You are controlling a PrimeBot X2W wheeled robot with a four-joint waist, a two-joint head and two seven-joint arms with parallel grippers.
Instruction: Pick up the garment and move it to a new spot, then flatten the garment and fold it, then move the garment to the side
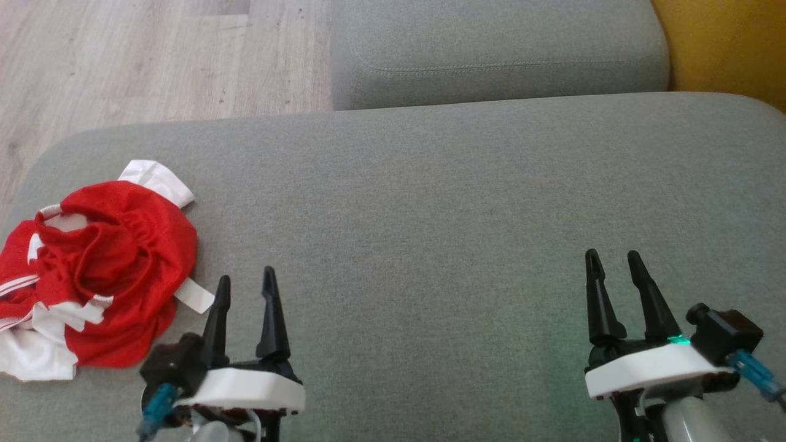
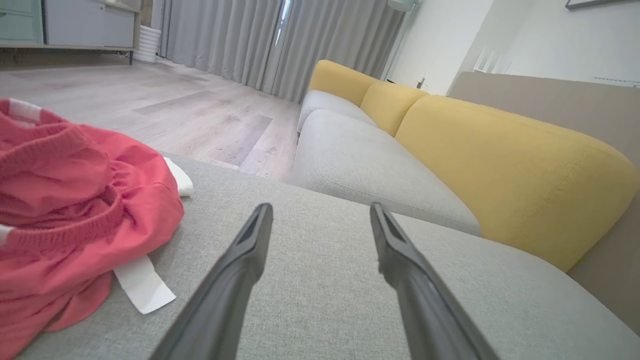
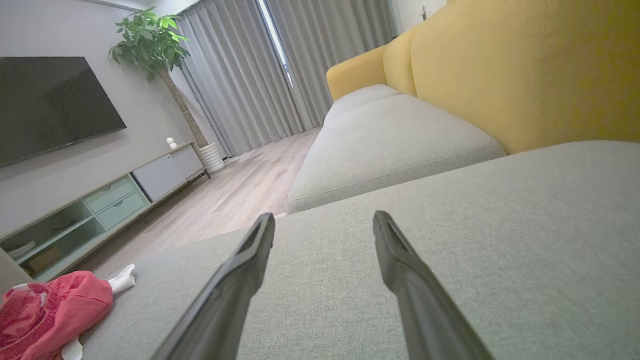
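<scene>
left gripper (image 1: 245, 276) open and nearest to the garment (image 1: 104, 258)
its fingers are standing apart, empty; the crumpled red garment is lying just beside it on the cushion (image 1: 430, 209), to its left and slightly ahead, a heap with no clear long axis. the right gripper (image 1: 612, 253), also spread and empty, is hovering well apart on the far side.

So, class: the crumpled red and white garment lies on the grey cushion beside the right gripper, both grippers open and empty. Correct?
No. The head view shows the garment beside the left gripper, not the right gripper. The rest holds: crumpled, red and white, on the grey cushion, both grippers open and empty.
</scene>
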